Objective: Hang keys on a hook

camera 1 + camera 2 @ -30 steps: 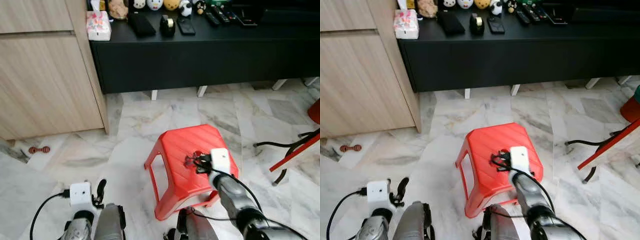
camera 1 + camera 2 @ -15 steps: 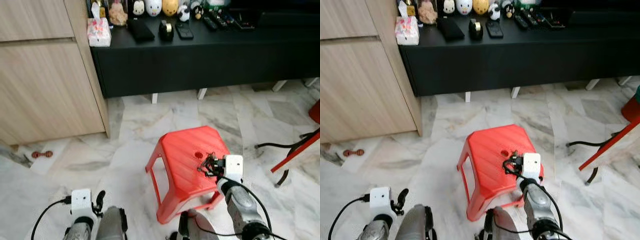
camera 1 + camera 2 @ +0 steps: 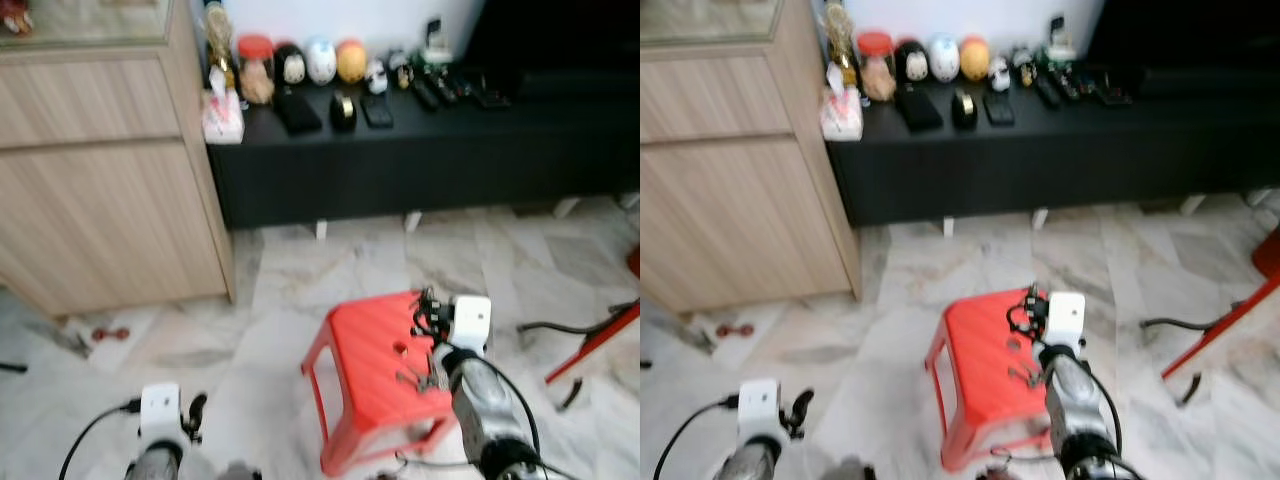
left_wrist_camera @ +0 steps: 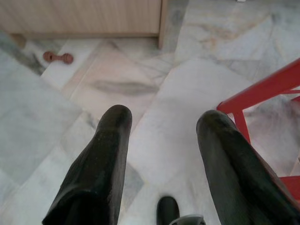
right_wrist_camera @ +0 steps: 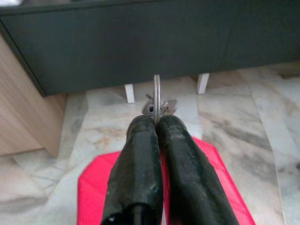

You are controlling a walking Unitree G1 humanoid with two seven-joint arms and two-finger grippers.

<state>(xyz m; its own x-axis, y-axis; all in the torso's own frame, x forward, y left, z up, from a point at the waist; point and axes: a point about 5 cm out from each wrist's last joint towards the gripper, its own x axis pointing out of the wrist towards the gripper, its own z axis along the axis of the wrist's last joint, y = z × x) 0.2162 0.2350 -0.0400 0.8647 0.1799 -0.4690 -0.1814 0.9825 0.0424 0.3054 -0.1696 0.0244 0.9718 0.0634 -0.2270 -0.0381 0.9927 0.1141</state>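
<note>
A pale wooden cabinet [image 3: 100,190] stands at the robot's left, and beside it a long black low console [image 3: 430,150] runs across the far side of the marble floor [image 3: 300,270]. Along the console top sits a row of small things: a tissue pack [image 3: 222,118], a red-lidded jar [image 3: 256,72], round figurines [image 3: 322,62] and several remote controls [image 3: 430,92]; the head views are blurred, so finer detail there cannot be told. A red plastic stool [image 3: 375,385] stands on the floor in front of the robot, and part of a red-and-black chair frame [image 3: 595,340] shows at the right edge.

The right gripper [image 3: 428,312] is raised above the far right part of the stool. The head views show a dark tangle at its tip but not what it is. The right wrist view makes it plain: the two black fingers [image 5: 140,154] are pressed together on the thin metal ring of the keys [image 5: 157,104], which stands edge-on above the fingertips, with the console and stool behind.

The left gripper [image 4: 161,126] hangs well above the floor. Its wrist view shows the fingers [image 4: 105,154] spread wide with nothing between them, over bare marble, a stool leg to one side and a small reddish dumbbell-shaped object [image 4: 57,57] near the cabinet base
</note>
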